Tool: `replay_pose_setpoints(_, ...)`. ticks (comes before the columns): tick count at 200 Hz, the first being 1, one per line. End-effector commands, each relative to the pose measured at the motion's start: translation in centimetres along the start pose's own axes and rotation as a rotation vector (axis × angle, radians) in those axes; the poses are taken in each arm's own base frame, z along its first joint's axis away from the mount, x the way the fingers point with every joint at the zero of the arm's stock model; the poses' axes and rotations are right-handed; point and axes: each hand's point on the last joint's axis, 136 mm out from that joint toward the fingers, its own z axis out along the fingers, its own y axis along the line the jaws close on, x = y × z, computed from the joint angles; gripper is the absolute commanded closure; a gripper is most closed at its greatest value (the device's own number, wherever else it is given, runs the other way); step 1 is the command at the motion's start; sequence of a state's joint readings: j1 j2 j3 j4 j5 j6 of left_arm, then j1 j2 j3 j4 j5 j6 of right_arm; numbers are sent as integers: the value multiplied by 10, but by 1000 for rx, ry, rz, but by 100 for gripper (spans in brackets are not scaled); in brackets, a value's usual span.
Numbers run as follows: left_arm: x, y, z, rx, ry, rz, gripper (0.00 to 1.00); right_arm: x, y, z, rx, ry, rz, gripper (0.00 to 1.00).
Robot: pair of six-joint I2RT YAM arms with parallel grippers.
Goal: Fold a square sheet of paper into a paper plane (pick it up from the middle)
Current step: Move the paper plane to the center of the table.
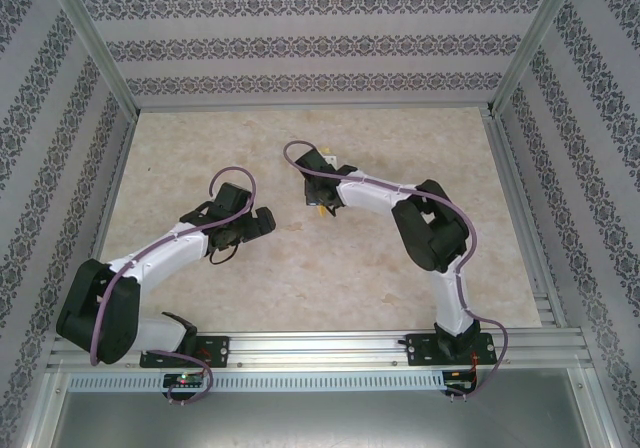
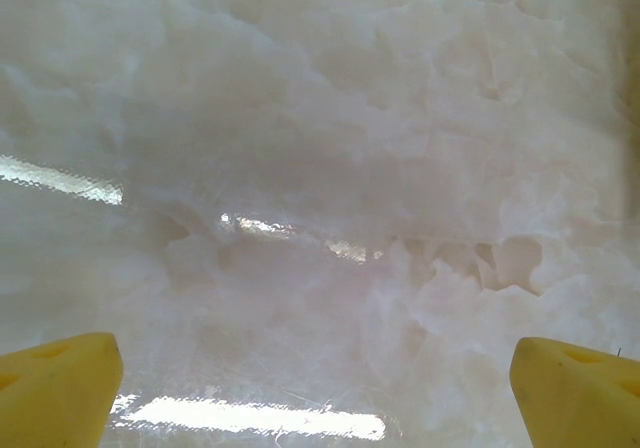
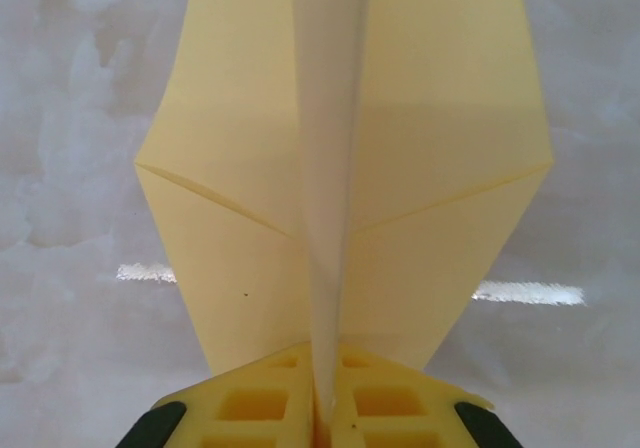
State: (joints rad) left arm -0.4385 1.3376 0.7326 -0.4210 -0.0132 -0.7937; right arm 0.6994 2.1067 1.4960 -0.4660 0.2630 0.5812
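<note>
Seen from above, two white and black robot arms reach over a pale marbled table (image 1: 400, 258) inside a booth with patterned walls; the left arm bends toward the centre, and the right arm curls in from the other side, so the two grippers sit near each other but apart.

The right gripper (image 3: 322, 393) is closed on the paper plane (image 3: 345, 168); its yellow fingers (image 3: 250, 403) pinch the centre fold from both sides at the lower end. In the right wrist view the plane is yellow-orange and runs away from the fingers, with a wing spreading to each side of a raised middle crease and a slanted fold line crossing each wing. Whether it rests on the table or is lifted above it cannot be told. In the overhead view it is only a small yellow fleck at the right gripper's tip.

The left gripper (image 2: 318, 393) is wide open and holds nothing; its yellow fingertips (image 2: 60, 388) frame bare tabletop.

As a judgement, the folding looks essentially done; the sheet already has a dart shape. What seems left is any final shaping of the wings and setting the plane down and releasing it.
</note>
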Motion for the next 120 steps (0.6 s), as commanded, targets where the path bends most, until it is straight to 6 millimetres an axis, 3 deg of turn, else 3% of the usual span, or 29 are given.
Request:
replay_pose_setpoints(1, -4, 3, -6, 0, -12, 25, 0, -1, 3, 11, -6, 8, 2, 88)
replay_pose_setpoints(33, -9, 0, -9, 6, -31, 41, 0, 6, 3, 20, 5, 40, 10, 82)
replay_pose_setpoints(51, -12, -3, -8, 17, -38, 35, 0, 0, 4, 10, 15, 39, 18, 78)
replay_pose_setpoints(85, -28, -10, -12, 12, -95, 28, 0, -35, 8, -41, -5, -44, 51, 62)
replay_pose_setpoints(120, -68, -15, -37, -27, -243, 72, 0, -66, -9, -106, -29, -163, 113, 32)
